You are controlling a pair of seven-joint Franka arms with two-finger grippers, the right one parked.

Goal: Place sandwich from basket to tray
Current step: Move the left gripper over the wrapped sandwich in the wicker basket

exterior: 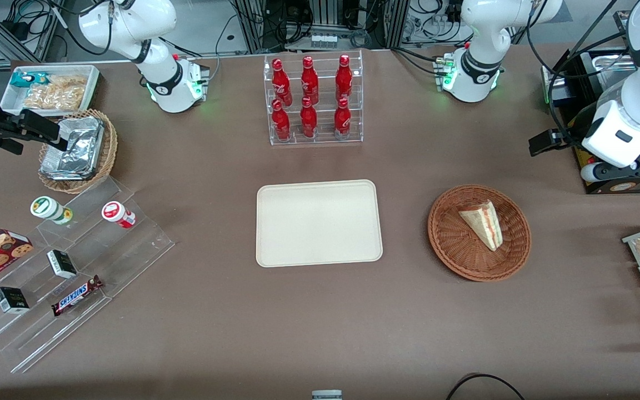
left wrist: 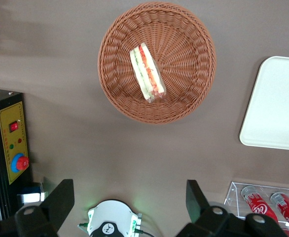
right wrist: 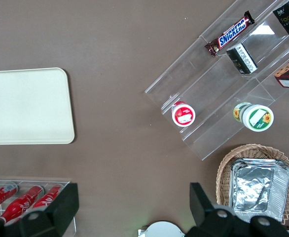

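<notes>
Lower right of the front frame: round reddish-brown wicker basket (exterior: pixel 479 232) on the brown bench (exterior: pixel 320 322), holding the triangular white-bread sandwich (exterior: pixel 484 224) with its layered filling exposed. Frame centre: flat cream rectangular tray (exterior: pixel 319 223), bare, well apart from the basket. Right edge, higher: the claw (left wrist: pixel 127 200), fingers spread wide, gripping nothing.

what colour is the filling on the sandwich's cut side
Red, orange and green layers between pale bread on the sandwich, clearest in the left wrist view, whose tool hangs open above the table.
</notes>
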